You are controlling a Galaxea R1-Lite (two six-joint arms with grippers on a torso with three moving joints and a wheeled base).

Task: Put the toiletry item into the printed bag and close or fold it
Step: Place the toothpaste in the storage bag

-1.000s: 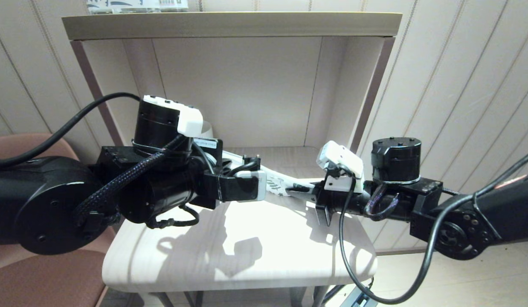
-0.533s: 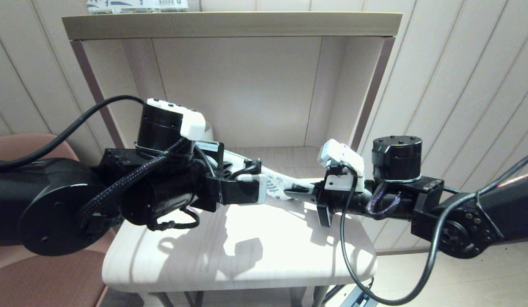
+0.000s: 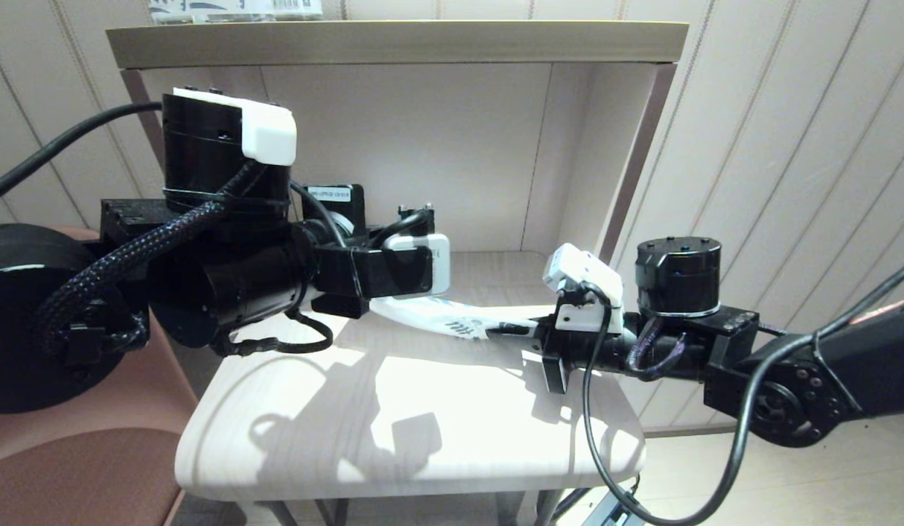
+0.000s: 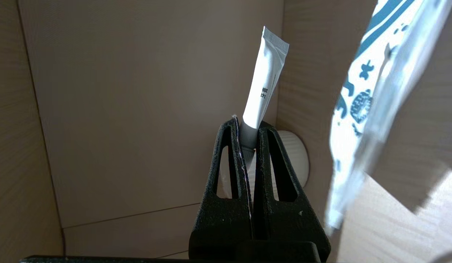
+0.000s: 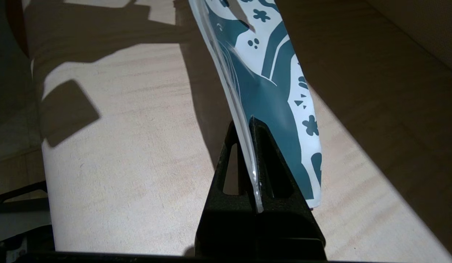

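Observation:
The toiletry item is a small white tube (image 4: 264, 84) with a grey neck. My left gripper (image 4: 249, 126) is shut on that neck, and the tube sticks out past the fingertips toward the shelf's back wall. In the head view the left wrist is raised above the table's rear left and hides its own fingers. The printed bag (image 3: 430, 315) is a long white pouch with dark teal leaf and flower print (image 5: 273, 91). It sags from my right gripper (image 3: 507, 330) down toward the left. The right gripper (image 5: 248, 126) is shut on the bag's edge just above the table.
A pale wooden table top (image 3: 393, 438) stands under an open shelf cubby (image 3: 423, 146). A white ribbed round object (image 4: 297, 157) sits by the cubby corner behind the left fingers. A printed package (image 3: 233, 7) lies on the shelf top. A brown chair (image 3: 72, 467) stands left.
The left arm has risen with the tube in its jaws. The bag's free end has dropped lower. The right arm has barely moved.

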